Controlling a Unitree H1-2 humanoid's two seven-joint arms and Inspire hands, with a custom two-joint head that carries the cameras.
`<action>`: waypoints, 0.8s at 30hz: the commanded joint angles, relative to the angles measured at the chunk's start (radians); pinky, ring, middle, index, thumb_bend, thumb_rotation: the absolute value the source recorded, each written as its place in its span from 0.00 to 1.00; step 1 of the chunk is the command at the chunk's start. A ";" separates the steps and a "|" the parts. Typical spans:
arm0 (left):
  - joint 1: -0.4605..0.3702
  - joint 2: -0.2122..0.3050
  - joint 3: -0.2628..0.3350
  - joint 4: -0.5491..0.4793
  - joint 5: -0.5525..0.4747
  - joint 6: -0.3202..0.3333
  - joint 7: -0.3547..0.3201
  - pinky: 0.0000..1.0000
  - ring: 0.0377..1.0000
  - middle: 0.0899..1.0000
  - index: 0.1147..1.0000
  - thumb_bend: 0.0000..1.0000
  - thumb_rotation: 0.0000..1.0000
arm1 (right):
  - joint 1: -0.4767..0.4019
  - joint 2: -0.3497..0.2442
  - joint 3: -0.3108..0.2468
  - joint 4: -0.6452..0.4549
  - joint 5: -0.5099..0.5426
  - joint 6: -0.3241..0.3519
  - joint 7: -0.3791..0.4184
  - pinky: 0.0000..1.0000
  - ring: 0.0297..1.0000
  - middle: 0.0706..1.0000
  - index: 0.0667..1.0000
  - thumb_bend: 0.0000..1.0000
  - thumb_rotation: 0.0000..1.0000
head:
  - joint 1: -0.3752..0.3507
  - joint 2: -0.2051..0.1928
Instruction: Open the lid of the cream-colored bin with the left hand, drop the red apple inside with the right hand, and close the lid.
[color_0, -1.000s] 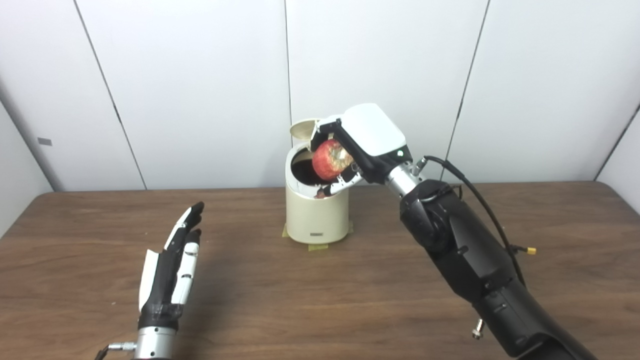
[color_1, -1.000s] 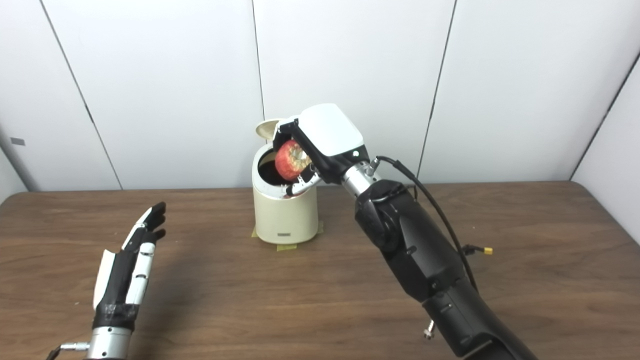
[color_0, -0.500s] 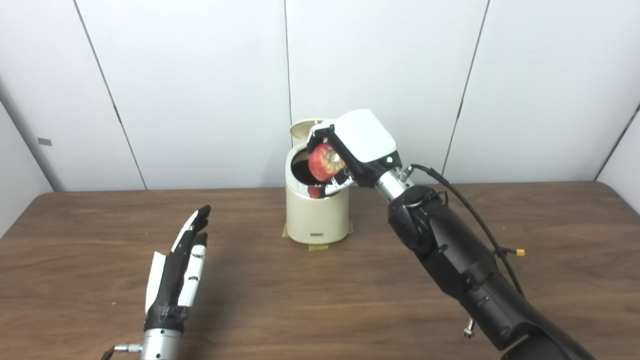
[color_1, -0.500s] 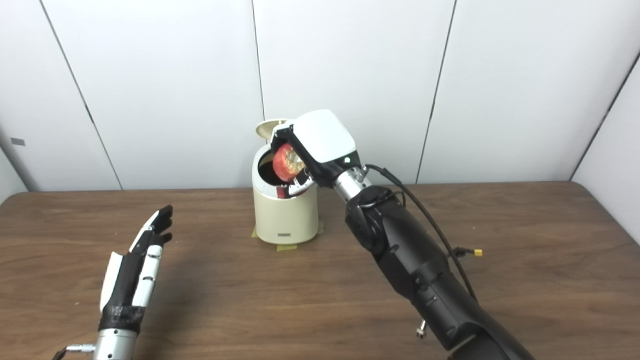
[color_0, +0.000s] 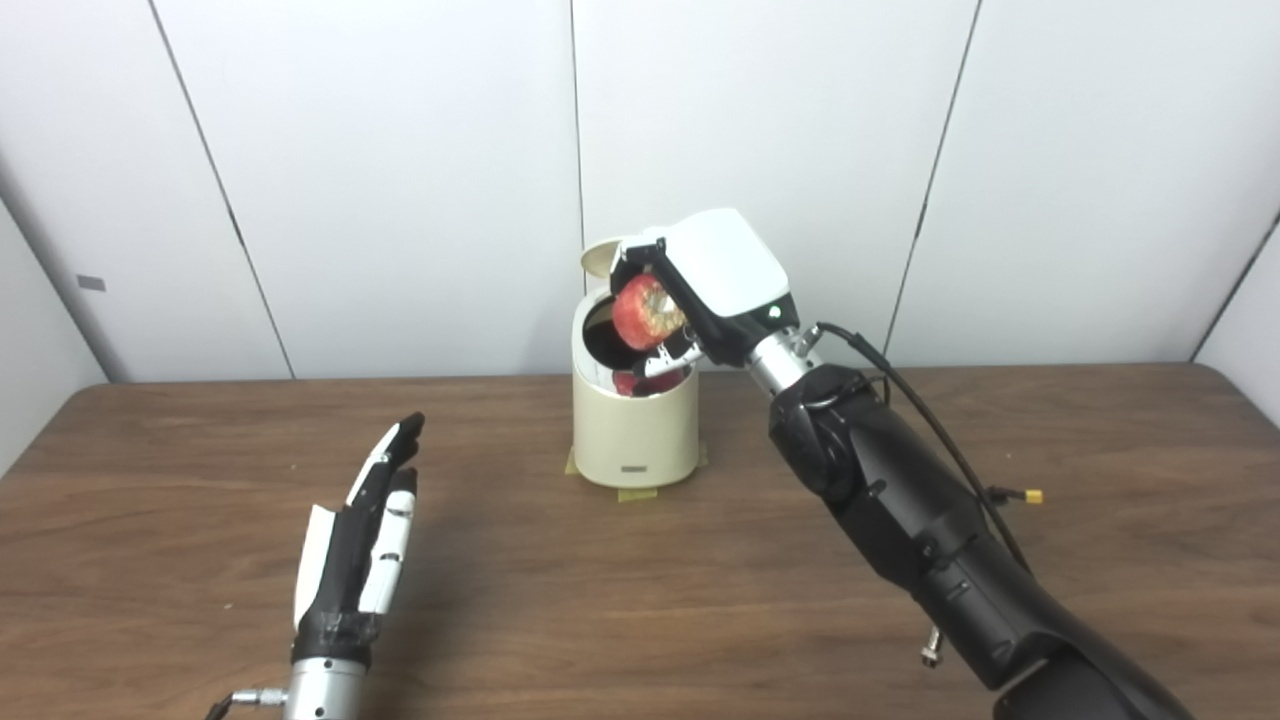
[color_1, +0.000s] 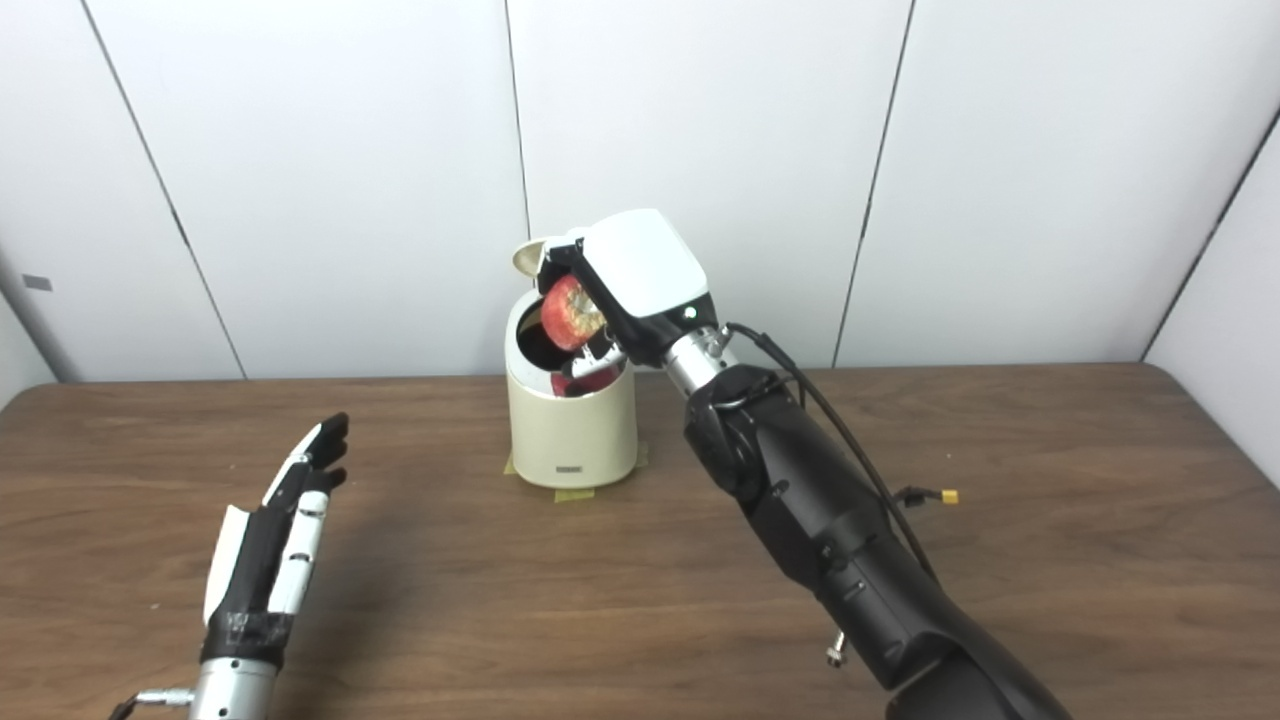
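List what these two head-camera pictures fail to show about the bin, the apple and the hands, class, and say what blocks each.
- Cream-colored bin: its inside bottom is hidden in both views by its own wall and darkness.
- Lid: mostly hidden behind the right hand.
- Red apple: its far side is covered by that hand's fingers.
- Left hand: its palm side is turned away.
- Label on the bin: too small to read.

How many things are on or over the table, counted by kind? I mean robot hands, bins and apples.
Hands: 2, the left hand open, the right hand holding the apple.
Bins: 1, the bin, lid up.
Apples: 1, the apple over the bin's mouth.
Total: 4.
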 joint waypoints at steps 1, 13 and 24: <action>0.034 -0.030 -0.015 0.021 0.006 -0.022 0.005 0.89 0.92 0.93 0.91 0.22 0.97 | -0.074 -0.002 -0.004 -0.015 0.001 0.002 -0.029 0.33 0.41 0.53 0.42 0.51 0.00 | 0.000 0.001; 0.034 -0.030 -0.020 0.022 0.006 -0.023 0.006 0.87 0.91 0.92 0.90 0.21 0.90 | -0.073 -0.001 0.000 -0.010 -0.009 0.037 -0.018 0.38 0.42 0.53 0.44 0.51 0.00 | 0.000 0.003; 0.036 -0.027 -0.028 0.002 0.025 0.014 0.002 0.88 0.91 0.91 0.90 0.19 0.88 | -0.070 -0.009 0.010 -0.046 -0.020 0.064 0.013 0.46 0.54 0.59 0.45 0.52 0.13 | -0.003 0.003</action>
